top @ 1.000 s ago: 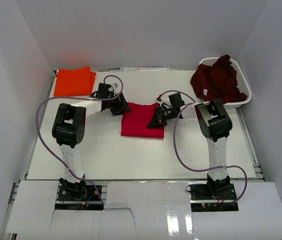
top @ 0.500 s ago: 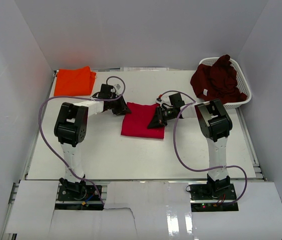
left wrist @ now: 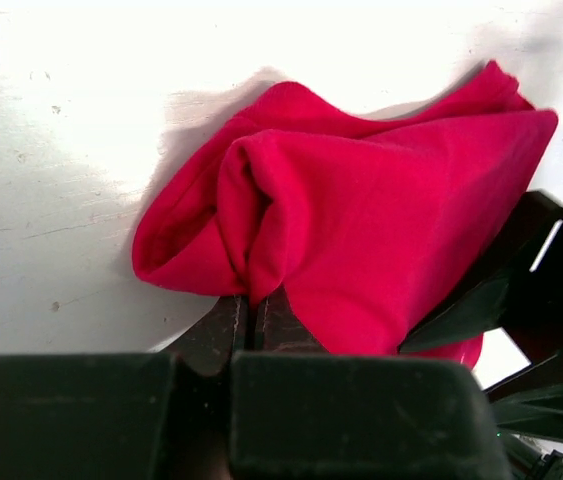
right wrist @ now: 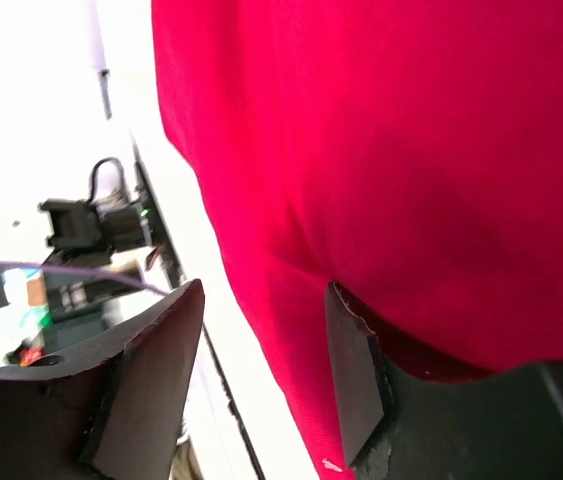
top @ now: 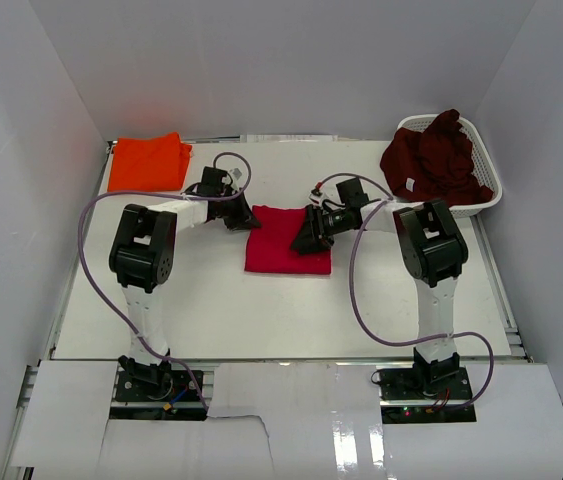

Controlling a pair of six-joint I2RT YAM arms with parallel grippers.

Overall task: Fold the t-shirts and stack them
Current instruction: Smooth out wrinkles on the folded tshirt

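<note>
The crimson red t-shirt [top: 283,250] lies folded mid-table. My left gripper [top: 244,218] is at its upper left corner, shut on a bunched fold of the red cloth [left wrist: 253,300]; the rest of the shirt [left wrist: 381,220] spreads beyond the pinch. My right gripper [top: 304,238] rests over the shirt's right edge and stands open [right wrist: 256,370], with red cloth [right wrist: 411,150] draped against one finger but not pinched. The orange t-shirt [top: 148,162] lies folded at the back left. The maroon t-shirt [top: 436,160], with its small white tag, is heaped in the basket.
The white lattice basket [top: 491,188] stands at the back right corner. White walls close in the table on the left, back and right. Purple cables loop from both arms over the table.
My left gripper has closed on the red shirt's upper left corner. My right gripper has opened, letting go of the shirt's right edge, and risen slightly.
</note>
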